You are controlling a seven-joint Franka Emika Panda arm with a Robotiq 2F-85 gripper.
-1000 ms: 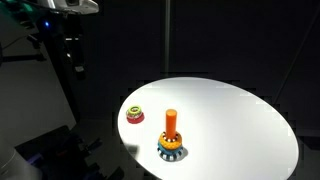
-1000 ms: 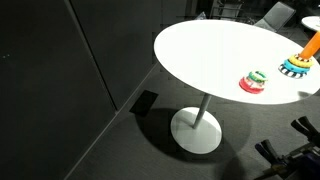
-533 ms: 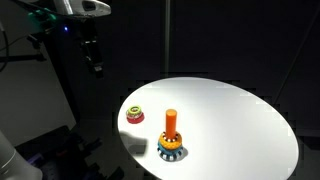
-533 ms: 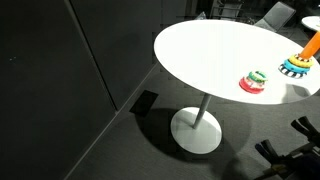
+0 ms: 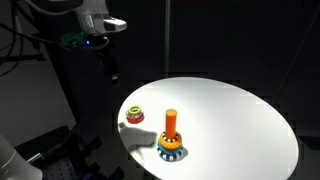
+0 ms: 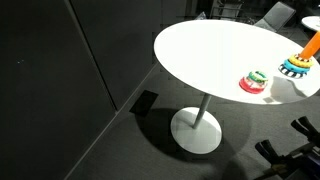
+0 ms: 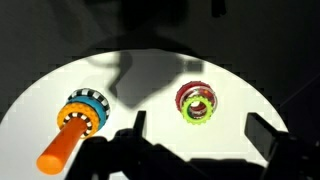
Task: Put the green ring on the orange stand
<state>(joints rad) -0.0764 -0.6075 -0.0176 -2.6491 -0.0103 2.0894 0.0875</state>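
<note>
The green ring (image 7: 198, 108) lies on top of a red ring (image 7: 184, 93) on the round white table; the pair also shows in both exterior views (image 5: 133, 113) (image 6: 256, 77). The orange stand (image 5: 171, 124) is an upright orange peg on a blue, yellow and dark scalloped base. It also shows at the frame edge (image 6: 303, 55) and in the wrist view (image 7: 72, 130). My gripper (image 7: 200, 135) is open and empty, high above the table, with the ring pair showing between its fingers. In an exterior view it hangs (image 5: 111, 70) beyond the table's edge, up and away from the rings.
The white table (image 5: 230, 115) stands on a single pedestal foot (image 6: 198, 130) over a dark floor. Dark walls and a pole are behind it. A chair (image 6: 275, 13) is at the far side and dark equipment lies low beside the table.
The arm has swung to the right and lower, towards the table. The rings and the stand have not moved.
</note>
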